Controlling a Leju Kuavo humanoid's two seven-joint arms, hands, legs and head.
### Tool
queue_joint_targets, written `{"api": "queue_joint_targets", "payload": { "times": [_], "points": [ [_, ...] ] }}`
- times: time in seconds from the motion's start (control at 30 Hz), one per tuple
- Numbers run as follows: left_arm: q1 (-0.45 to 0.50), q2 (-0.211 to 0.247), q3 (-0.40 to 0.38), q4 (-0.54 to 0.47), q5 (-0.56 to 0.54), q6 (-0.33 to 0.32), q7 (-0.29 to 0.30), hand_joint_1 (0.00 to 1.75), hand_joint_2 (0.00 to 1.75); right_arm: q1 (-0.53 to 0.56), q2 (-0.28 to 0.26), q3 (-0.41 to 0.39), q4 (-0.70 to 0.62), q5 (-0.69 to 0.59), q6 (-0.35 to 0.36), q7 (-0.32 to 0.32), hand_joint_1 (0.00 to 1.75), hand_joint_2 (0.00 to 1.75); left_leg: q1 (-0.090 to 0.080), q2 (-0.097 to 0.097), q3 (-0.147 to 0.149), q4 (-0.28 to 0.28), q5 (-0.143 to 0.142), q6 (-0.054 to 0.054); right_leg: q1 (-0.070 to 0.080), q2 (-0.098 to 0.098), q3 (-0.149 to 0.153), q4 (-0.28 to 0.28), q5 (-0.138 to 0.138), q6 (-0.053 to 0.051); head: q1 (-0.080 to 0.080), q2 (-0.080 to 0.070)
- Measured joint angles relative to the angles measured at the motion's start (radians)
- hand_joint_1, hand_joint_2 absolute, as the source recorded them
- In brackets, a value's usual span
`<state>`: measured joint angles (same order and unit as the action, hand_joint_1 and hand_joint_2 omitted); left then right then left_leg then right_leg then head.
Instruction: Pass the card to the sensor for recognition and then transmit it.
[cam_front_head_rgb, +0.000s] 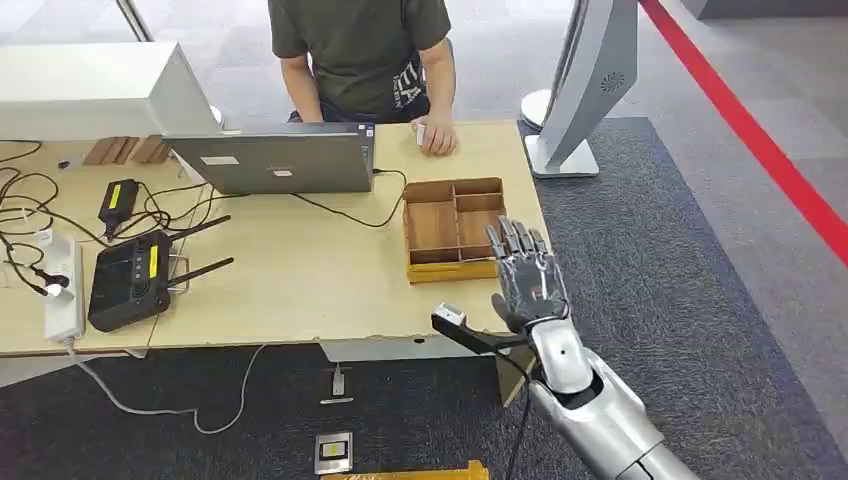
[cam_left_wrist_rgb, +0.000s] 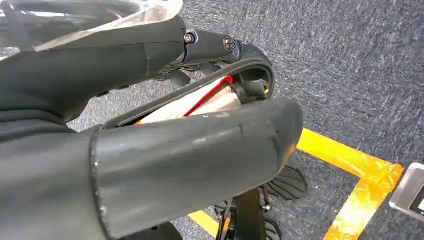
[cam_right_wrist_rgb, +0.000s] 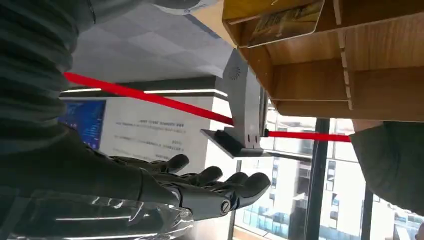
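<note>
- The right hand (cam_front_head_rgb: 527, 275) is raised at the table's near right corner, fingers (cam_right_wrist_rgb: 220, 190) stretched out and slightly apart, holding nothing.
- The left hand (cam_left_wrist_rgb: 150, 150) hangs over dark carpet with yellow floor tape (cam_left_wrist_rgb: 360, 195); whether its fingers are closed I cannot tell.
- Just beyond the right hand a wooden compartment tray (cam_front_head_rgb: 452, 229) sits on the light wooden table (cam_front_head_rgb: 300, 290); from the right wrist, a card (cam_right_wrist_rgb: 285, 22) lies in one compartment.
- On the left lie a black router (cam_front_head_rgb: 130, 280) and a white power strip (cam_front_head_rgb: 62, 285).
- Farther back stands a grey laptop (cam_front_head_rgb: 275, 160), and behind it a person (cam_front_head_rgb: 360, 55) rests a hand (cam_front_head_rgb: 435, 135) on the table's far edge.
- A grey stand (cam_front_head_rgb: 585, 90) rises on the carpet beyond the table's right end.
</note>
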<state>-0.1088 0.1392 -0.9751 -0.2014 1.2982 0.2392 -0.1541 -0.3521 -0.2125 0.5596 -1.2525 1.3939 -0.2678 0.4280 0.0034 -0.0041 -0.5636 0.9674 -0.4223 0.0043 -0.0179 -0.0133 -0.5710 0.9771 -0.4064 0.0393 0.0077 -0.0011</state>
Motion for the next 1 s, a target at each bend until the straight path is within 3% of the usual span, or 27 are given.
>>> {"api": "queue_joint_targets", "payload": {
  "times": [1.0],
  "points": [
    [0.000, 0.000, -0.001, 0.000, -0.015, -0.022, -0.002, 0.00, 0.00, -0.162, 0.095, 0.027, 0.317, -0.091, -0.011, -0.031, 0.00, 1.75, 0.000, 0.000, 0.000, 0.000, 0.000, 0.000, 0.000, 0.000, 0.000, 0.000, 0.000, 0.000, 0.000, 0.000]
  ]
}}
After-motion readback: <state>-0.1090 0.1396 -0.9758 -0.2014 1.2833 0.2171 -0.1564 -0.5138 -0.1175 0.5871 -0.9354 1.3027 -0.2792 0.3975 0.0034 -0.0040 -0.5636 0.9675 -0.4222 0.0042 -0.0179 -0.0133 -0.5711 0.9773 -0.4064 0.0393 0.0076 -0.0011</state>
